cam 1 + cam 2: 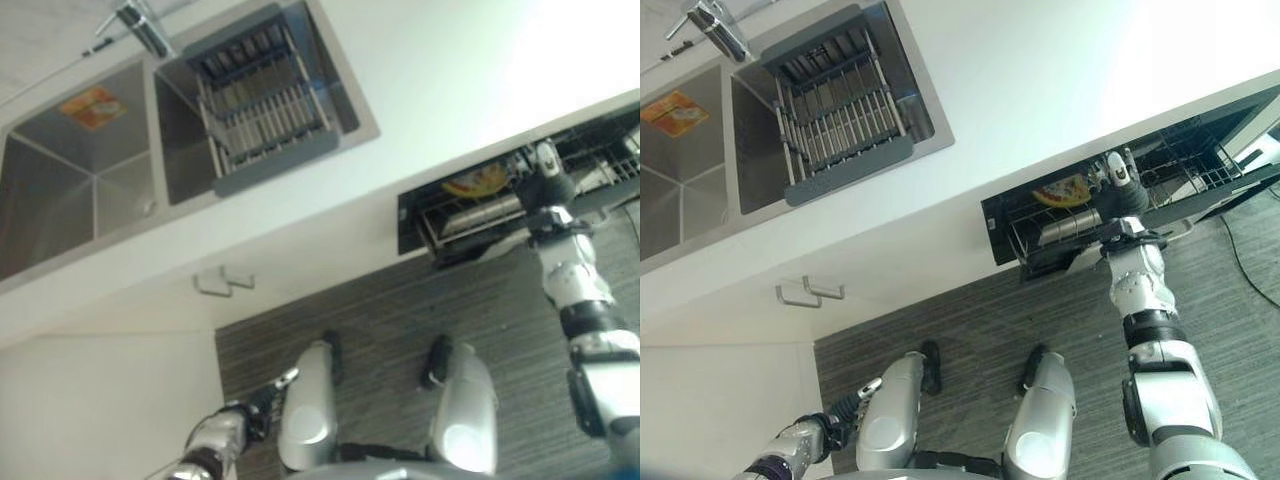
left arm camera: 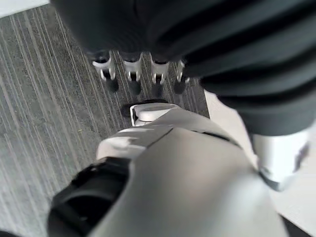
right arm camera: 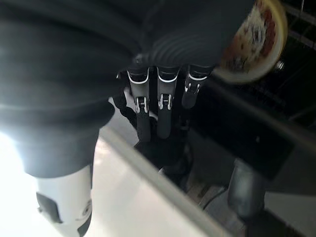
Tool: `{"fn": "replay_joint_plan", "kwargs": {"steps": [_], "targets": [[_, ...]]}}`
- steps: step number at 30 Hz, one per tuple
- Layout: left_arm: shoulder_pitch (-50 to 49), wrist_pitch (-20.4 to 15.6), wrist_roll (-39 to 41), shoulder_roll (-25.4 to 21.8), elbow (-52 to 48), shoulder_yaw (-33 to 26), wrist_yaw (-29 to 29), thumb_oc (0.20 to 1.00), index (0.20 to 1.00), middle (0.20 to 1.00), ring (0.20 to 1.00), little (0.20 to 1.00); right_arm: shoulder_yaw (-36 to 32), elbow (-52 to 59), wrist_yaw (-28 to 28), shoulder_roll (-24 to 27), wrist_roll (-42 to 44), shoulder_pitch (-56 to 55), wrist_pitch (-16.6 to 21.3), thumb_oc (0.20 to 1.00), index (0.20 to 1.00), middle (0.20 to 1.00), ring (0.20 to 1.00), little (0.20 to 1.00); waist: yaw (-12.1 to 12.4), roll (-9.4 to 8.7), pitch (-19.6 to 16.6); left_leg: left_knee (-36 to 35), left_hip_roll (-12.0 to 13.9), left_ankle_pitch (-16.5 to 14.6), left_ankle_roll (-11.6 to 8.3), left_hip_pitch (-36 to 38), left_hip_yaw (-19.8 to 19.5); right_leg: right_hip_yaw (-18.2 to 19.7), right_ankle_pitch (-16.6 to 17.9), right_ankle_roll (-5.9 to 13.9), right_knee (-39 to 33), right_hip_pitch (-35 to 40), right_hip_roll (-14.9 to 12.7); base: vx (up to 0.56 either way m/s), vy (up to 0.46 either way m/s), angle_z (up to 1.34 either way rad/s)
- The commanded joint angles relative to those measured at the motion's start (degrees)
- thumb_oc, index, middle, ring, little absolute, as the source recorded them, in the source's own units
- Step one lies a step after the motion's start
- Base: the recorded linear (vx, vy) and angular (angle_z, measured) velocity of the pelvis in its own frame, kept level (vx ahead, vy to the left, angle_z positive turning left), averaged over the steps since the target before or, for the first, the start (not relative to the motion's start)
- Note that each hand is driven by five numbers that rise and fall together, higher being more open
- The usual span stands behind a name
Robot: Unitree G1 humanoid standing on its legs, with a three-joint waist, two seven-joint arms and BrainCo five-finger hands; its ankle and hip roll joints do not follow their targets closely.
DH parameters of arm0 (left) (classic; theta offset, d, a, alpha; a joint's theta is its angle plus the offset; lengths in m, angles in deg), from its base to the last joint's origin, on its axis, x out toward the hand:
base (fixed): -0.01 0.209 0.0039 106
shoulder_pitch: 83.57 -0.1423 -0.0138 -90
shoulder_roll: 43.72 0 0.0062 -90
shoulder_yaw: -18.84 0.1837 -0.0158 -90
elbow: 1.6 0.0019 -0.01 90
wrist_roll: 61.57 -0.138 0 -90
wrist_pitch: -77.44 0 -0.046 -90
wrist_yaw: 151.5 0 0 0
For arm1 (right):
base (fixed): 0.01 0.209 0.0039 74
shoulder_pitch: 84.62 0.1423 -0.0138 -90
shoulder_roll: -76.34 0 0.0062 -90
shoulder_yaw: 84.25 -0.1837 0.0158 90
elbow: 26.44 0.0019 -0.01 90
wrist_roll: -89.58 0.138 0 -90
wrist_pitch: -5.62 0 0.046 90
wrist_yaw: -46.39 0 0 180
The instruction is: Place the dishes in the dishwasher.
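Left hand hangs relaxed over grey floor; right hand, fingers straight, reaches the dishwasher under the white counter.

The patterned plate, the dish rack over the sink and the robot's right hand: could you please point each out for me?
patterned plate [image 1: 1061,192], right eye view, on its yellow face.
dish rack [image 1: 262,112], left eye view, on its middle bars.
right hand [image 1: 1118,178], right eye view, on the hand's back.

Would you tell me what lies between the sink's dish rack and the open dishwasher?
A bare stretch of white countertop separates the dish rack in the sink from the open dishwasher, as both eye views show. The right hand is at the dishwasher.
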Motion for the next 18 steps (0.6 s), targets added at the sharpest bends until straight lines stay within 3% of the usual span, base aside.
{"fn": "replay_joint_plan", "kwargs": {"steps": [1,3,5,8,14,18], "targets": [[-3.6,-0.1,-0.9,-1.3,-1.5,0.8,0.8,1.0,1.0,1.0,1.0,1.0,-2.4,8.7,2.5,-3.6,-2.5,4.1,9.6,1.0,1.0,1.0,1.0,1.0,0.7,-2.7,-1.3,-3.5,-2.5,0.2,6.22,1.8,4.8,2.0,-5.5,0.16,3.2,5.8,1.1,0.0,0.0,0.0],[-3.5,0.2,0.1,-0.6,-1.4,0.6,1.5,1.0,1.0,1.0,1.0,1.0,-3.6,11.3,5.3,-5.2,-3.7,1.2,13.7,1.0,1.0,1.0,1.0,1.0,-0.2,-2.93,-1.3,-3.1,-2.0,0.0,6.27,1.5,5.3,2.4,-5.5,0.23,3.2,5.3,1.2,-0.02,0.005,-0.04],[-4.2,-1.5,2.2,0.9,-0.3,-0.2,2.4,1.0,1.0,1.0,1.0,1.0,-6.3,15.9,9.7,-7.8,-4.3,-5.1,21.3,1.0,1.0,1.0,1.0,1.0,-2.4,-3.27,-1.3,-3.0,-1.2,-0.2,6.11,0.8,6.8,3.7,-5.4,0.41,2.8,3.8,1.7,-0.05,0.041,-0.26],[-4.5,-2.1,3.7,1.6,-0.1,-0.4,2.7,1.0,1.0,1.0,1.0,1.0,-8.0,16.7,10.5,-8.6,-3.7,-8.7,24.5,1.0,1.0,1.0,1.0,1.0,-3.6,-3.33,-1.3,-3.2,-0.9,-0.4,6.02,0.4,7.6,4.4,-5.3,0.53,2.6,2.9,1.8,-0.04,0.035,-0.24],[-4.3,-2.9,4.5,2.4,0.1,0.4,3.6,1.0,1.0,1.0,1.0,1.0,-10.4,11.9,10.8,-9.4,0.2,-11.5,25.9,1.0,1.0,1.0,1.0,1.0,-4.3,-3.15,-1.3,-3.1,-1.0,-0.8,6.13,-0.2,8.3,5.0,-5.3,0.61,2.7,1.4,1.6,-0.03,0.001,-0.12],[-3.8,-3.0,5.3,2.5,0.3,1.1,3.7,1.0,1.0,1.0,1.0,1.0,-10.5,7.8,8.1,-9.6,3.8,-11.2,23.2,1.0,1.0,1.0,1.0,1.0,-4.3,-2.55,-1.3,-3.8,-1.5,-0.6,6.05,-0.2,8.4,4.9,-5.2,0.76,2.7,0.8,1.1,0.0,0.009,0.0]]}}
